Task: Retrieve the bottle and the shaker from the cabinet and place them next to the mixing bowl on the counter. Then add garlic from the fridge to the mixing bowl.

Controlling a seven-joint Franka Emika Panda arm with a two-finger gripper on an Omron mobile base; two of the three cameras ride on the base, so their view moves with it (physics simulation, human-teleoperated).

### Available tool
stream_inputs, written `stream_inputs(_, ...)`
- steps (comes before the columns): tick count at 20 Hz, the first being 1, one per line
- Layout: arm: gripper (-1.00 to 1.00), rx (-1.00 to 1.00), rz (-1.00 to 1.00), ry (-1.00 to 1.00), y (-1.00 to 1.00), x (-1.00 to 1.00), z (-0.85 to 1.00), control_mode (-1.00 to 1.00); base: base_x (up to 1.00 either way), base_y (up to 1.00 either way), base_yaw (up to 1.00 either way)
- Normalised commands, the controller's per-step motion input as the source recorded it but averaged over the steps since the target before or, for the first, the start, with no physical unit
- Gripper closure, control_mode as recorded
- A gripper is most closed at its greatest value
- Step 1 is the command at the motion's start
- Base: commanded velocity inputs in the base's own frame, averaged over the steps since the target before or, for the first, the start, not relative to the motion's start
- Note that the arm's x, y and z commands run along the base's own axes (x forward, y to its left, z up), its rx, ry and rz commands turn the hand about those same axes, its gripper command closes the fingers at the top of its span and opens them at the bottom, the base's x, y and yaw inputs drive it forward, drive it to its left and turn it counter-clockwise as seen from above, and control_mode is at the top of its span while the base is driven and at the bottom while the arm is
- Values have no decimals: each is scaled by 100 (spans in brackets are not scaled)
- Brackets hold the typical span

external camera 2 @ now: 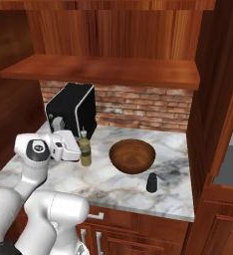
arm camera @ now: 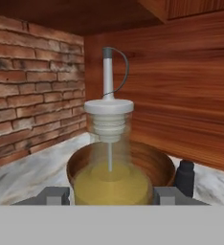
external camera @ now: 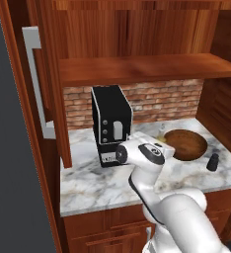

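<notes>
Marble counter [external camera 2: 113,187] under a wood shelf, brick backsplash behind. The bottle [external camera 2: 84,149] is seen clamped between the gripper [arm camera: 109,195] jaws, upright, near the mixing bowl [external camera 2: 132,155]; whether its base touches the counter cannot be told. The shaker [external camera 2: 152,183] is already set just beside the bowl. Bottle release is left, then garlic from the fridge. A coffee machine [external camera: 111,123] is noted behind.

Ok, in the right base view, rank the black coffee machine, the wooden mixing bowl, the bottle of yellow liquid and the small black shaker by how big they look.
1. Black coffee machine
2. Wooden mixing bowl
3. Bottle of yellow liquid
4. Small black shaker
</notes>
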Motion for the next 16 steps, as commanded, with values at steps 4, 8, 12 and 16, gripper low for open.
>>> stream_inputs(4, 100, -2, 0, 0, -3, 16, -29, -100, 0, 0, 0)
stream_inputs(8, 100, -1, 0, 0, 0, 5, -29, -100, 0, 0, 0)
stream_inputs(12, 100, 0, 0, 0, -3, 5, -16, -100, 0, 0, 0)
stream_inputs(16, 100, 0, 0, -1, -12, 3, -11, -100, 0, 0, 0)
